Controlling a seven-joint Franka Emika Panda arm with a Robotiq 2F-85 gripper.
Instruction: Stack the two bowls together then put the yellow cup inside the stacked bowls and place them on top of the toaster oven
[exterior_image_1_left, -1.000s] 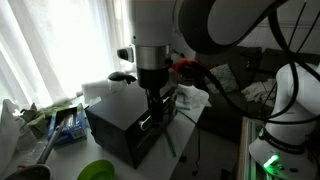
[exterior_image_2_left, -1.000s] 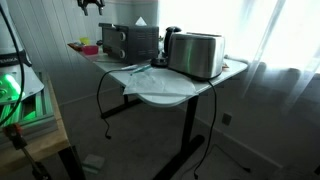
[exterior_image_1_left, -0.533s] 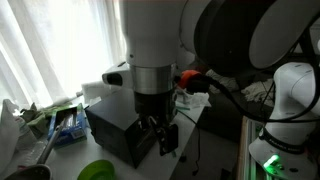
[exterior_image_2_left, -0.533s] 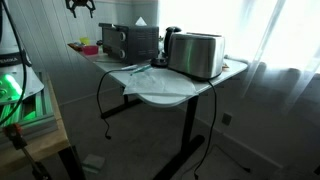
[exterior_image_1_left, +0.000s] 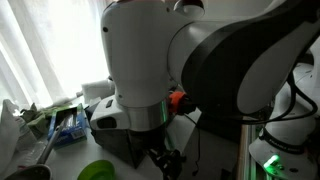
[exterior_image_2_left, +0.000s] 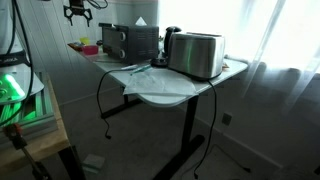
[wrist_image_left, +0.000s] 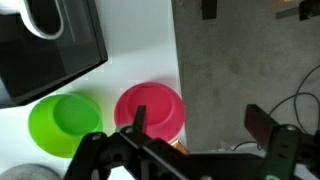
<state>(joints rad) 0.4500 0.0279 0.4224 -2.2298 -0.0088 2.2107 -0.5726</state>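
Note:
In the wrist view a lime green bowl and a pink-red bowl sit side by side on the white table, both empty. The black toaster oven stands just behind them. It also shows in both exterior views. My gripper is open and empty, high above the table's end. Its left finger hangs over the red bowl and its right finger over the floor. The gripper also shows in an exterior view. The green bowl shows in an exterior view. The yellow cup is not clearly in view.
A silver toaster stands on the table's near end, with papers in front of it. The table edge runs beside the red bowl, with grey floor beyond. A dark pan and clutter lie near the window.
My arm has moved off from above the toaster oven toward the table end where the bowls sit. The gripper has stayed open.

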